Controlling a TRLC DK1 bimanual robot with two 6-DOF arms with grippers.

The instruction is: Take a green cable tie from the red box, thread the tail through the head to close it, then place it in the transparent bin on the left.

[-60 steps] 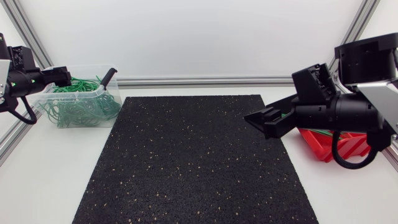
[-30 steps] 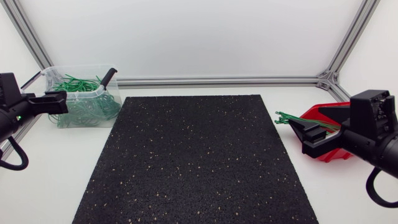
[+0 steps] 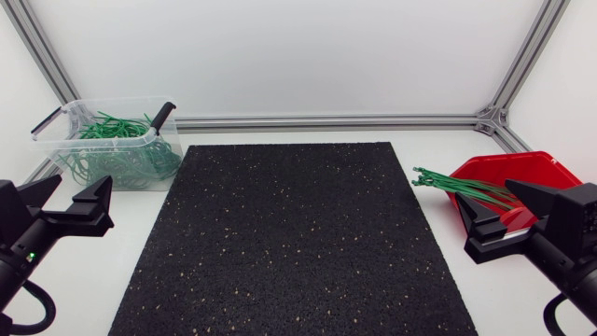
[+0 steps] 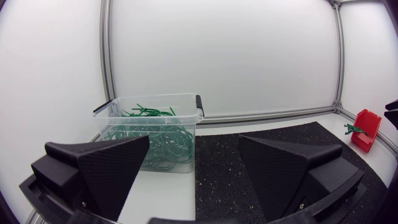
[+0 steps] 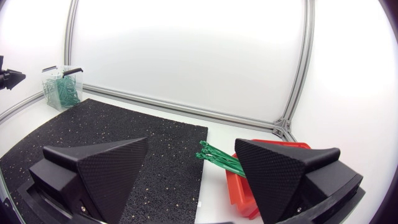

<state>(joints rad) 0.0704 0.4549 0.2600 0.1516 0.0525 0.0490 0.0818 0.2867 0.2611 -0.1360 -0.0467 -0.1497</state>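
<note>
The red box (image 3: 522, 169) stands at the table's right edge, and a bundle of straight green cable ties (image 3: 459, 186) pokes out of it toward the black mat. At the back left the transparent bin (image 3: 93, 142) holds several closed green ties. My left gripper (image 3: 67, 201) is raised at the front left, short of the bin, open and empty. My right gripper (image 3: 508, 210) is open and empty just in front of the red box. In the left wrist view the bin (image 4: 186, 106) lies ahead of the open gripper (image 4: 196, 180). The right wrist view has the ties (image 5: 217, 158) and red box (image 5: 280, 144) ahead of its open gripper (image 5: 193, 186).
A black speckled mat (image 3: 289, 233) covers the middle of the white table. Aluminium frame rails run along the back edge and up the corners. The bin has a black clip (image 3: 163, 114) on its right end.
Both arms have drawn back toward the front of the table. The left gripper left the bin; the right gripper moved off the mat's right edge to in front of the red box.
</note>
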